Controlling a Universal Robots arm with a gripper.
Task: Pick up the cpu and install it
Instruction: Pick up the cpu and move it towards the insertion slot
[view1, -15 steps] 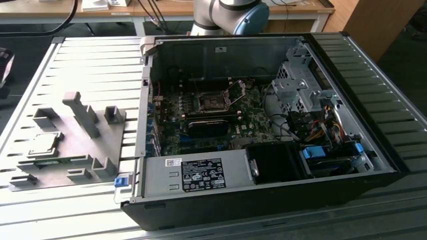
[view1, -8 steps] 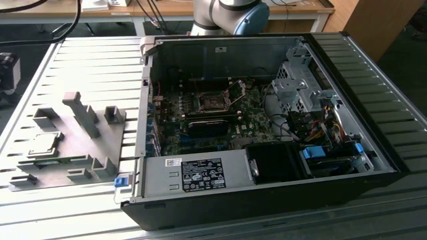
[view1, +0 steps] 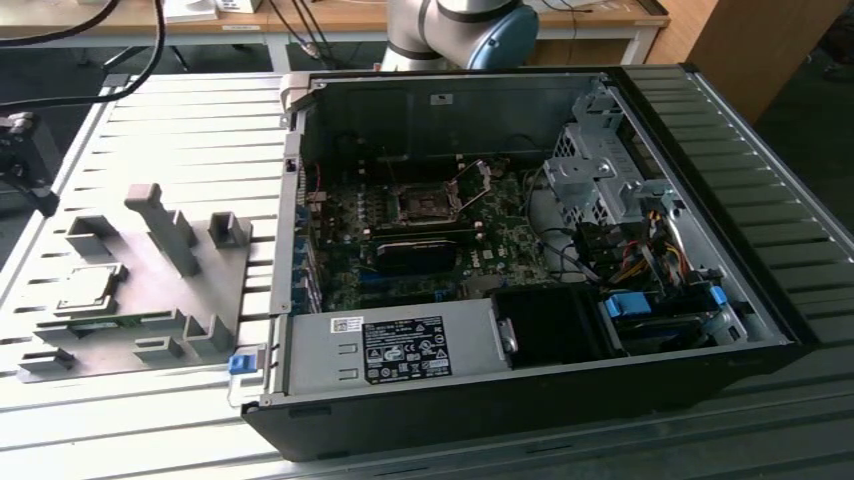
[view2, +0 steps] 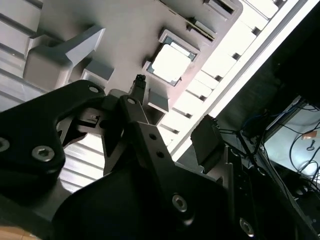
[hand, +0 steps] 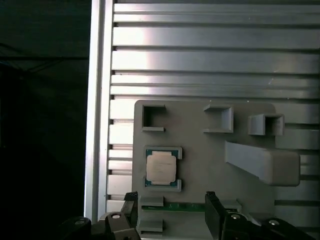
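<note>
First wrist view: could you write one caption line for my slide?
The cpu rests in its grey fixture, the open claw poised near it.

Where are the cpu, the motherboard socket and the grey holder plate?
the cpu (hand: 161, 168): first wrist view, middle of its metal top.
the motherboard socket (view1: 424, 207): exterior view, centre of the dark square frame.
the grey holder plate (hand: 200, 150): first wrist view, bare stretch beside the cpu.

The cpu (view1: 91, 290) lies on a fixture plate (view1: 140, 300) at the exterior view's lower left, beside the computer case (view1: 747, 200) on the table (view1: 174, 110).
</note>
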